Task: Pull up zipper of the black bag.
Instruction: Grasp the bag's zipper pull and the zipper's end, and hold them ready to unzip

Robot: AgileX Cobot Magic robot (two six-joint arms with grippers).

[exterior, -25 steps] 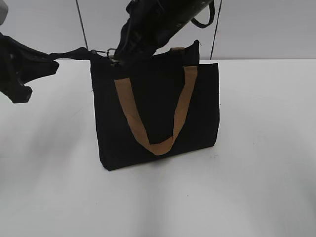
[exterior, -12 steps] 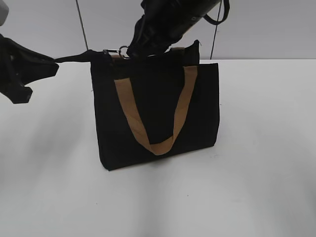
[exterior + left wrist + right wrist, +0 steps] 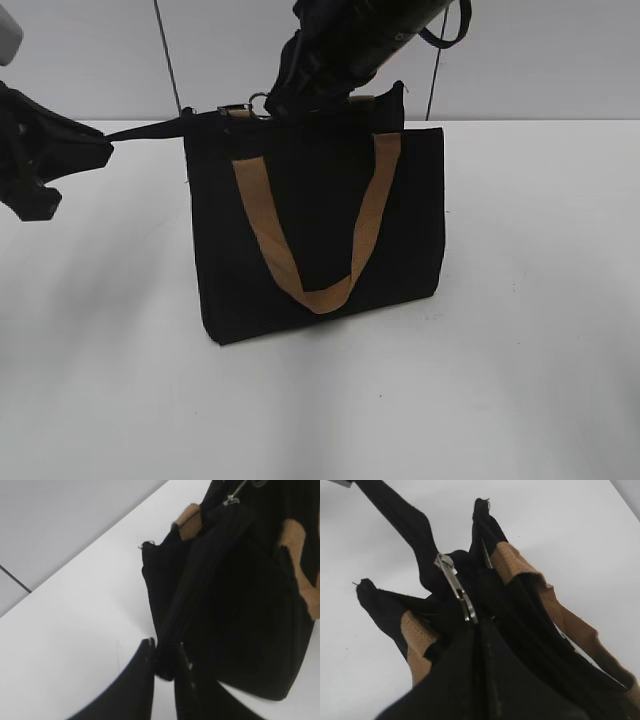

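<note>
My right gripper (image 3: 479, 625) is closed on the silvery pull of the zipper (image 3: 456, 587), now further right along the top of the black bag (image 3: 320, 230) vs 1 s ago, so closing advances. Left gripper (image 3: 162, 665) pinches the zipper tail. The right finger tips are hidden in black fabric; remaining open length I cannot tell.

Looks like a lab or robot test bench, not a home; a bare white table (image 3: 520, 330) runs back to a plain pale grey wall (image 3: 540, 60) with thin dark vertical seams (image 3: 168, 55); even, flat lighting. Only a black bag (image 3: 315, 225) stands on it, with two black robot arms (image 3: 360, 40) reaching in; no furniture or household clutter in view.
</note>
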